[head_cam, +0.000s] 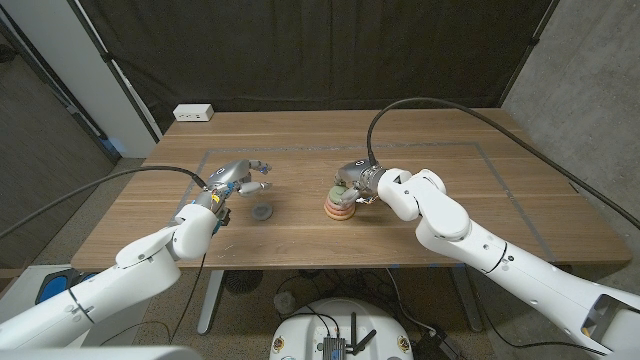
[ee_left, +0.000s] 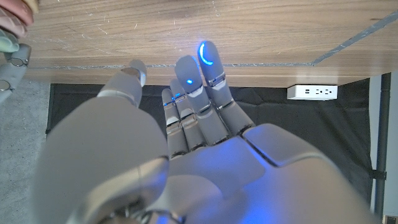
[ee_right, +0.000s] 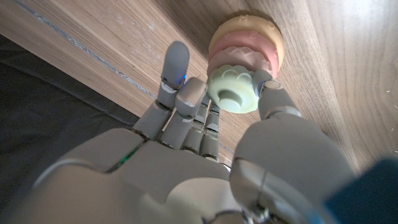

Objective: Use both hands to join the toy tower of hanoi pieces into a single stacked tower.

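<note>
A short tower (head_cam: 340, 204) stands at the middle of the table: an orange ring at the bottom, two pink rings (ee_right: 244, 55) over it and a pale green knobbed piece (ee_right: 233, 92) on top. My right hand (head_cam: 356, 181) is at the tower's top, with its thumb (ee_right: 274, 98) and fingers (ee_right: 190, 94) pinching the green piece from both sides. A dark grey disc (head_cam: 262, 211) lies on the wood to the tower's left. Just behind and left of the disc my left hand (head_cam: 238, 178) hovers with its fingers (ee_left: 198, 84) stretched out and holds nothing. An edge of the tower (ee_left: 13, 25) also appears in the left wrist view.
A white power strip (head_cam: 194, 113) sits at the table's far left edge, and also appears as a white socket block (ee_left: 313, 92) in the left wrist view. A thin taped rectangle (head_cam: 480, 146) marks the work area. A black curtain hangs behind the table.
</note>
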Available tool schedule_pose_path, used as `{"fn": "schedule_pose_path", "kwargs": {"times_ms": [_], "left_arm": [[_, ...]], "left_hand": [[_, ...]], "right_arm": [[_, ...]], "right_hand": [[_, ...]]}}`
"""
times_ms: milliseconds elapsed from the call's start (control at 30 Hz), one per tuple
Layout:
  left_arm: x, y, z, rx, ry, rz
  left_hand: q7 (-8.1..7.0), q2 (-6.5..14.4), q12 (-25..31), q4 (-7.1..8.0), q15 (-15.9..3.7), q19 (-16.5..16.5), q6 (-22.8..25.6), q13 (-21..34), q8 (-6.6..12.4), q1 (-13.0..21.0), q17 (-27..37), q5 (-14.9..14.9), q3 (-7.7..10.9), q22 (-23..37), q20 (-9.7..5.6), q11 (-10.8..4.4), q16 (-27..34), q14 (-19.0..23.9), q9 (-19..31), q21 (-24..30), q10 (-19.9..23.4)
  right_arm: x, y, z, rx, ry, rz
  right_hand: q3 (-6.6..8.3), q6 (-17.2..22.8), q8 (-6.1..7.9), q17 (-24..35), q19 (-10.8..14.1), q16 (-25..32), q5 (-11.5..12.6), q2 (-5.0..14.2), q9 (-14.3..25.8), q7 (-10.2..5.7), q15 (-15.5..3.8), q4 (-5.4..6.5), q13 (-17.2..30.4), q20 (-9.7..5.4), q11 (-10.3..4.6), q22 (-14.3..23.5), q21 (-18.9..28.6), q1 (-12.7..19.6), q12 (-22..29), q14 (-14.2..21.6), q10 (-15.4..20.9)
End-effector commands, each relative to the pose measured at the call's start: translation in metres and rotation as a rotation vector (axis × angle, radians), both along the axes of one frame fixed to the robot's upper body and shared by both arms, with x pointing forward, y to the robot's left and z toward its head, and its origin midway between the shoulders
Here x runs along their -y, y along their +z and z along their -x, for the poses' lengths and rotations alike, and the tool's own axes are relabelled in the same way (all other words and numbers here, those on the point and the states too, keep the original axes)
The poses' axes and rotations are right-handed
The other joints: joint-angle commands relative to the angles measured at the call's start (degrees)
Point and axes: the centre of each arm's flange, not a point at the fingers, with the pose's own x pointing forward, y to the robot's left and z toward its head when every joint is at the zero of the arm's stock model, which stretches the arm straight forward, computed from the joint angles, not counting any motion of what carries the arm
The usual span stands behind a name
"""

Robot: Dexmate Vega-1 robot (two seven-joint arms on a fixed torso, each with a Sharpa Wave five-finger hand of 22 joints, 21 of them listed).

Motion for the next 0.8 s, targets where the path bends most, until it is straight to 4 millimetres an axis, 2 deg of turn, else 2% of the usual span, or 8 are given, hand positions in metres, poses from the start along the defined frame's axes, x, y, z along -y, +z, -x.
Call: {"fn": "schedule_pose_path", "kwargs": {"times_ms": [33,500,800], "left_arm": [[-0.0004,0.0003,-0.0006,-0.002,0.0,0.001],[-0.0034,-0.0006,-0.0013,-0.002,0.004,0.006],[-0.0044,0.0001,-0.0036,0.0,-0.001,0.007]], "left_hand": [[-0.11,-0.04,0.03,-0.22,-3.07,0.58,0.55,0.18,-0.09,-0.13,0.19,0.11,0.42,0.17,-7.54,-0.01,0.26,0.49,0.23,0.36,0.34],[-0.1,-0.02,-0.01,-0.2,-3.07,0.57,0.67,0.27,-0.09,-0.22,0.22,0.07,0.58,0.17,-7.53,-0.04,0.29,0.41,0.27,0.37,0.33],[-0.14,-0.05,-0.07,-0.21,-3.07,0.55,0.64,0.24,-0.12,-0.26,0.31,0.06,0.64,0.17,-7.54,0.05,0.39,0.46,0.29,0.36,0.32]], "right_arm": [[0.0005,-0.0038,-0.0025,-0.011,-0.007,0.003],[0.0027,-0.0038,-0.0046,-0.016,-0.019,0.007],[0.003,-0.004,-0.0053,-0.025,-0.025,0.01]], "right_hand": [[3.49,5.47,0.39,0.1,0.03,0.13,0.26,2.77,0.19,-5.53,-0.87,2.86,0.09,-4.63,-5.38,0.29,0.01,-1.03,0.2,-0.32,5.71],[3.6,5.25,0.24,0.14,-0.12,0.19,0.32,2.52,0.19,-5.41,-0.87,2.81,0.18,-4.6,-5.39,0.2,-0.06,-1.31,0.05,-0.46,5.57],[3.01,3.77,-0.08,0.09,0.01,0.08,0.14,1.01,0.68,-4.83,-0.87,2.93,0.08,-4.54,-5.3,0.19,0.04,-2.66,-0.84,-0.63,3.48]]}}
